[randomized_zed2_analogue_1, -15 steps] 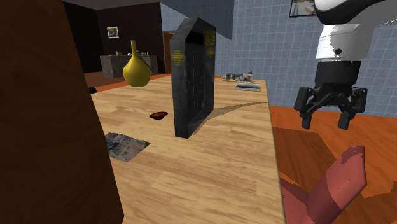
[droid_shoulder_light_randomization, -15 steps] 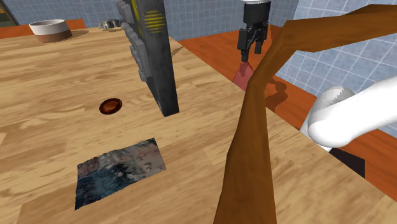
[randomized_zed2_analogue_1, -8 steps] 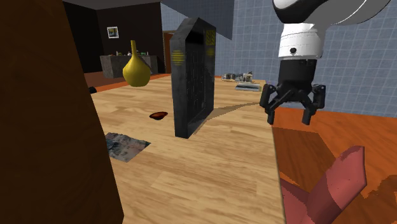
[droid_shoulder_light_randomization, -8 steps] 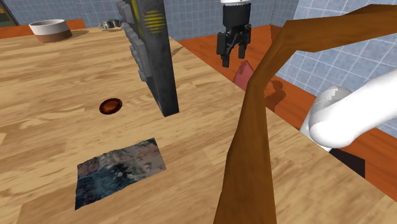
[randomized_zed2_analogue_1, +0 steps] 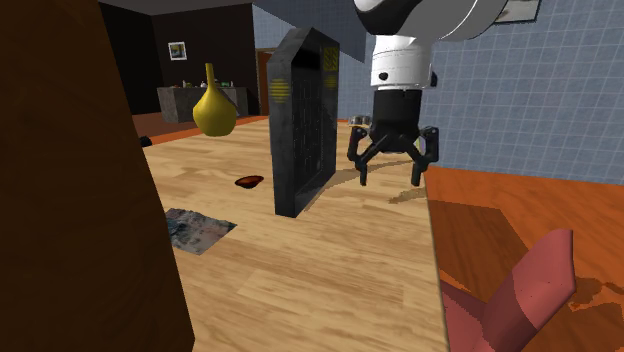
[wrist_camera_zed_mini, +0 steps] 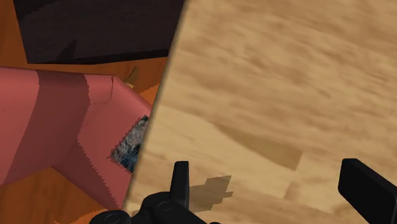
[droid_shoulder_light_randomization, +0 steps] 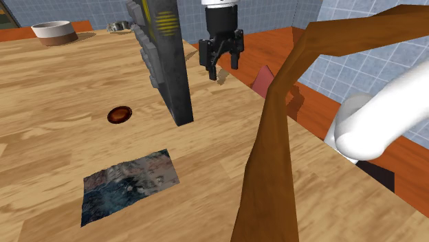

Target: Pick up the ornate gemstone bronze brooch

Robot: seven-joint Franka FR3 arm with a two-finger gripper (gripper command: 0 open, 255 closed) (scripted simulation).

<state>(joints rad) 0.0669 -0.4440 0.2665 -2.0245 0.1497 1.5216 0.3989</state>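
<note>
Approach step, nothing grasped yet. The pincer (droid_shoulder_light_randomization: 224,69) is empty with its fingers apart, hanging above the table (droid_shoulder_light_randomization: 62,82) just beside the dark upright slab (droid_shoulder_light_randomization: 170,69). The brooch (droid_shoulder_light_randomization: 119,115), a small red-brown oval, lies flat on the table on the slab's far side, well apart from the pincer. The likely next move is to clear the slab, centre over the brooch, descend, then close.
</note>
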